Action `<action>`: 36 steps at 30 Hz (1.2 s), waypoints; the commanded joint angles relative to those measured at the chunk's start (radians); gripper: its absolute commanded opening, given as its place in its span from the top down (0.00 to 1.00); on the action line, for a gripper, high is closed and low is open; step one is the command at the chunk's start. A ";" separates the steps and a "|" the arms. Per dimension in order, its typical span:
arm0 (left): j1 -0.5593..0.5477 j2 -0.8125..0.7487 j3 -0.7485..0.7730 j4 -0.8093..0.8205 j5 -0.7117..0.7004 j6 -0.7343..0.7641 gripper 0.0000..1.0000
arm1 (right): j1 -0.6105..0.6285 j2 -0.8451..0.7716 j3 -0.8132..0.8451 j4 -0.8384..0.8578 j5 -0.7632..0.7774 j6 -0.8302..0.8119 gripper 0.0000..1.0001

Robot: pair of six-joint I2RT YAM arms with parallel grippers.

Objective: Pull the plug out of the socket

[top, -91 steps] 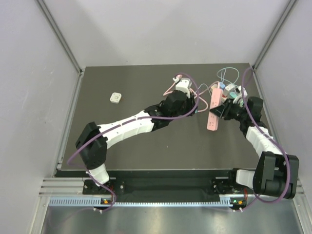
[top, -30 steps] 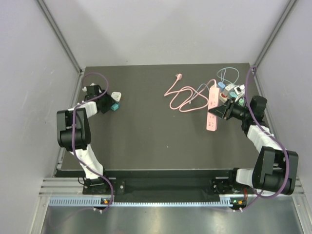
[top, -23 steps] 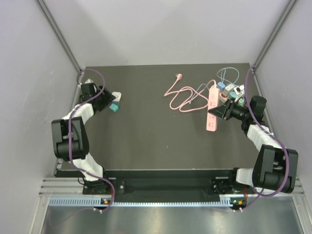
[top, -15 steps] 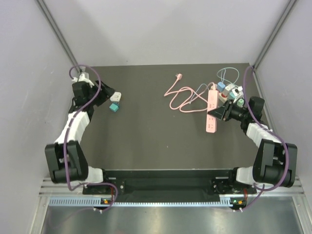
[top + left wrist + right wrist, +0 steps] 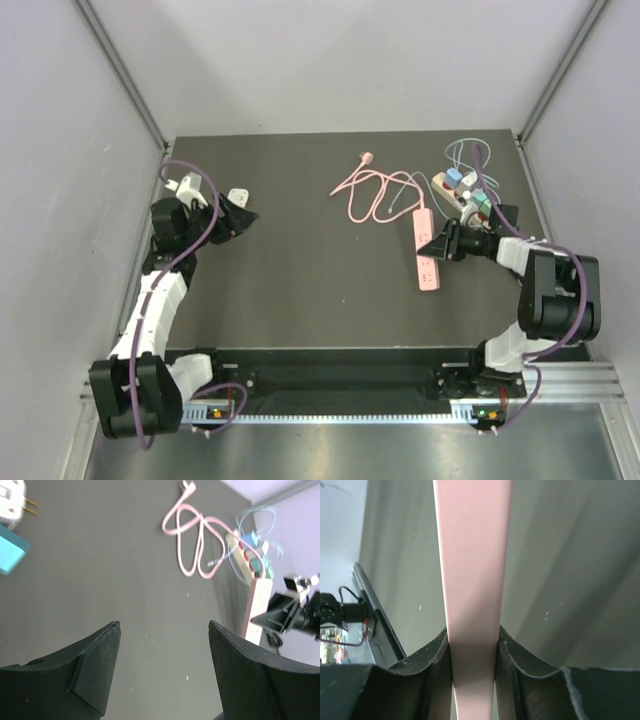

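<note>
Top external view: my right tool [image 5: 445,242] grips the pink power strip [image 5: 427,265] from its right side, about halfway along. The power strip is held up above the dark surface [image 5: 300,290], right of centre, and its pink cable [image 5: 375,193] loops off toward the far side. Near the far right corner sits a cluster of coloured plugs [image 5: 463,188] with thin pale cords; they are seated in a second, white power strip. My left tool [image 5: 238,215] hangs over the far left of the surface, just beside a white plug [image 5: 238,196] that lies well apart from the power strip

Left wrist view: my left tool [image 5: 164,627] is spread wide, with nothing between its fingers [image 5: 97,652]. The white plug [image 5: 10,500] lies at the upper left with its prongs bare, and a teal block [image 5: 10,555] is just beside it. Across the surface I see the pink cable [image 5: 195,545], the power strip [image 5: 256,607] and my right tool [image 5: 277,616] at its side

Right wrist view: the power strip [image 5: 472,555] runs straight up between the fingers [image 5: 437,655] of my right tool [image 5: 473,647], and both press against its sides
</note>
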 commanded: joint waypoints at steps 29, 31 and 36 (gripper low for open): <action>-0.104 -0.086 -0.017 -0.090 0.034 0.143 0.24 | 0.051 -0.051 0.194 -0.335 0.297 -0.310 0.29; -0.102 -0.091 -0.020 -0.088 0.036 0.145 0.24 | 0.029 -0.068 0.224 -0.366 0.309 -0.353 0.25; -0.104 -0.095 -0.020 -0.085 0.042 0.143 0.24 | -0.021 -0.144 0.272 -0.462 0.297 -0.469 0.21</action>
